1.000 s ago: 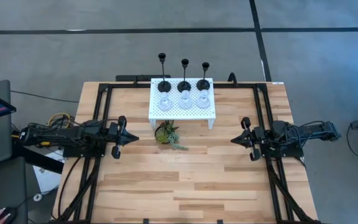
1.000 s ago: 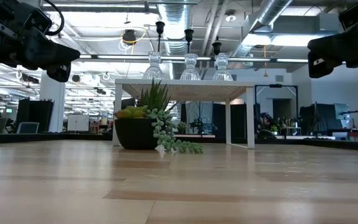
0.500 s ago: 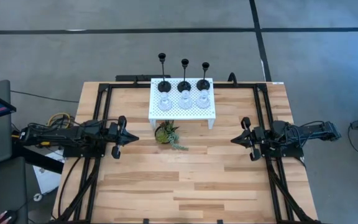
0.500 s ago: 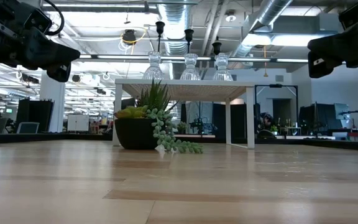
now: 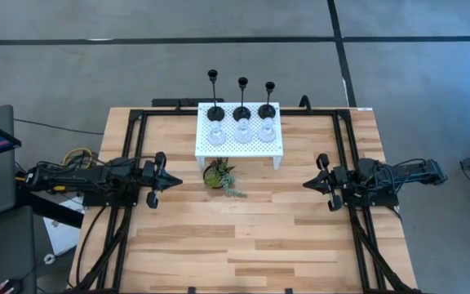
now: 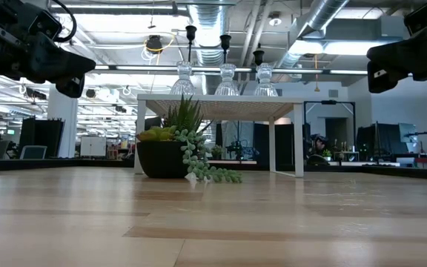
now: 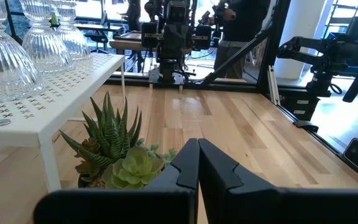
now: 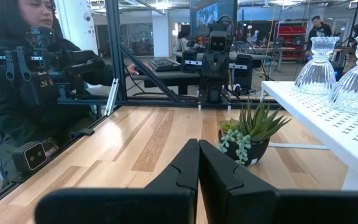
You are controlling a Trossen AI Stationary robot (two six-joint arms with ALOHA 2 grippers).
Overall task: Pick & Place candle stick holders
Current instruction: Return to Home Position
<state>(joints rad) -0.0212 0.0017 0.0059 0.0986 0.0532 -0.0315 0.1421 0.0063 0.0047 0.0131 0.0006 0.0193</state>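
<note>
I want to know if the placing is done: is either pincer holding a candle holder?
No: the left pincer and the right pincer are both shut and empty, while the candle holders stand on the white stand.

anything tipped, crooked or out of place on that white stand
Nothing stands out. The three black stemmed candle stick holders and three clear glass candle holders stand upright in two straight rows on the white perforated stand. The left claw and right claw are shut, apart from it.

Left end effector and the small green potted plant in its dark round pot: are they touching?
Apart. The high view shows the left end effector beside the small green potted plant, with bare wooden table plainly between them.
</note>
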